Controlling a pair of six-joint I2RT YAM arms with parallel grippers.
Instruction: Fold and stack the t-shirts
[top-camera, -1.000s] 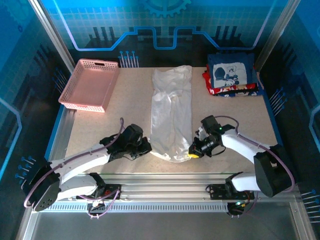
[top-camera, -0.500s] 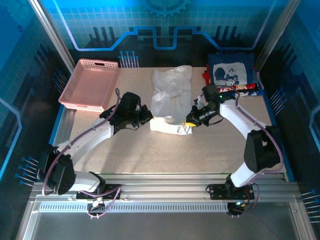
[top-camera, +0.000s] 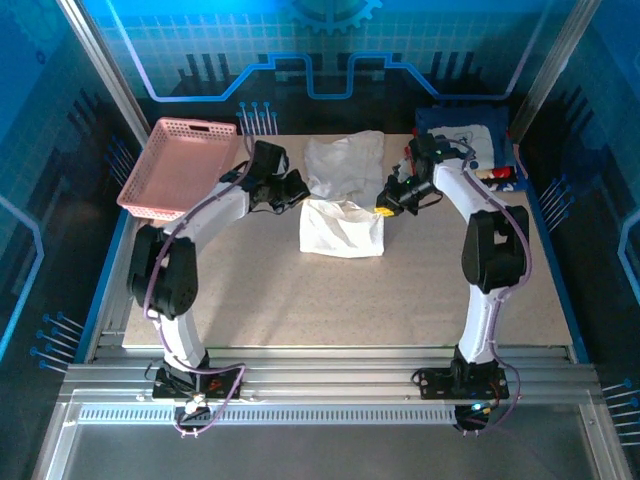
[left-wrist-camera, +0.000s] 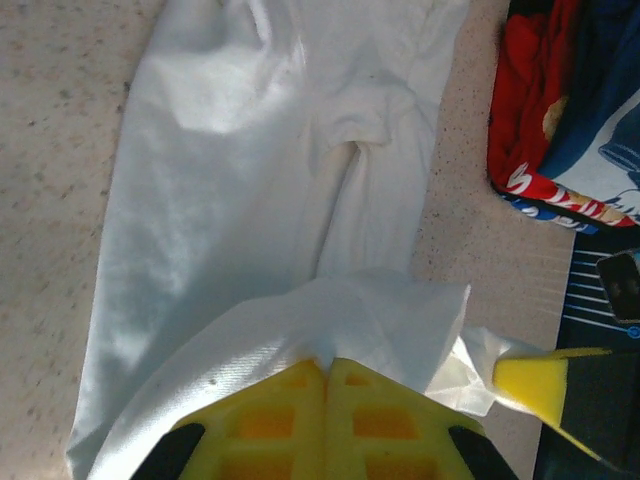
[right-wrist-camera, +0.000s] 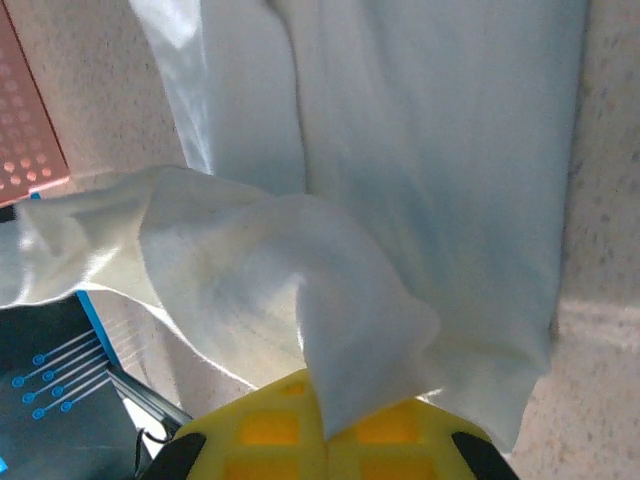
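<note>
Here the white t-shirt (top-camera: 342, 228) lies lengthwise at the far middle of the tabletop (top-camera: 300, 300), with its near part held up in the air, still being folded over, and its far part crumpled toward the back edge. The left claw (top-camera: 296, 188) is at the shirt's left side, its yellow fingers pressed together with a fold of white cloth pinched between them. The left wrist view shows that cloth rising from the closed tips above the rest of the shirt. The right claw (top-camera: 385, 208) sits at the shirt's right side, also clamped on white cloth, which bunches up over its yellow fingers in the right wrist view. Both arms reach far forward, one on each side of the shirt. A stack of folded t-shirts (top-camera: 470, 160) rests at the far right corner, a navy t-shirt (top-camera: 488, 140) with white print on top and red cloth showing beneath it. A pink basket (top-camera: 180, 168) stands at the far left, well apart from the white shirt.
</note>
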